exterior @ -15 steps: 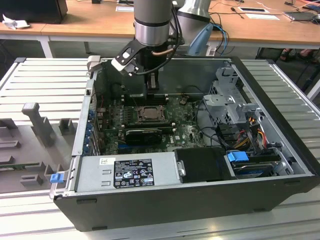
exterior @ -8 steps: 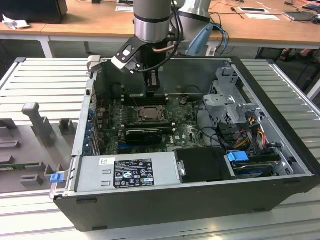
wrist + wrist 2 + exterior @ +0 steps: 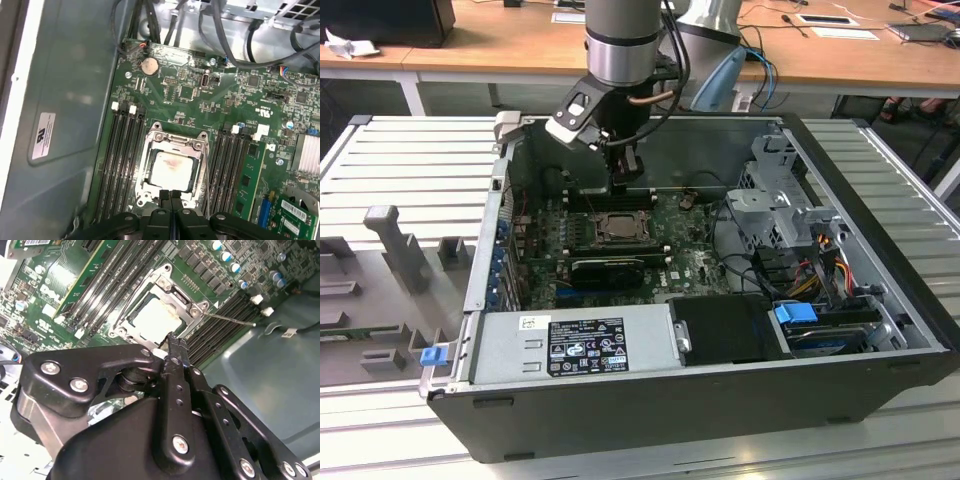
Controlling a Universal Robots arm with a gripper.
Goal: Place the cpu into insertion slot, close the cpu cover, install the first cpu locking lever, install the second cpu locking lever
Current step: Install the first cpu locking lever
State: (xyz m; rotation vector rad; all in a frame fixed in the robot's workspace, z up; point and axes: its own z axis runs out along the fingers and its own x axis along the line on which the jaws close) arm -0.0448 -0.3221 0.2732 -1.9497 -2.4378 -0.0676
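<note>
Right, the small silver-grey square cpu (image 3: 170, 167) sits in the black-framed insertion slot (image 3: 148, 176) on the green motherboard (image 3: 190, 100), thin dark metal cpu cover (image 3: 175, 141) flat around it, pinning it, I judge. My black gripper (image 3: 170, 192) hangs at the cover's edge, fingers together as one narrow tip.

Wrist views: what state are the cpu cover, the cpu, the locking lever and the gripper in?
cpu cover: closed down.
cpu: seated beneath it.
locking lever: sticking out, seemingly unlatched.
gripper: shut, at the cover's edge.
</note>
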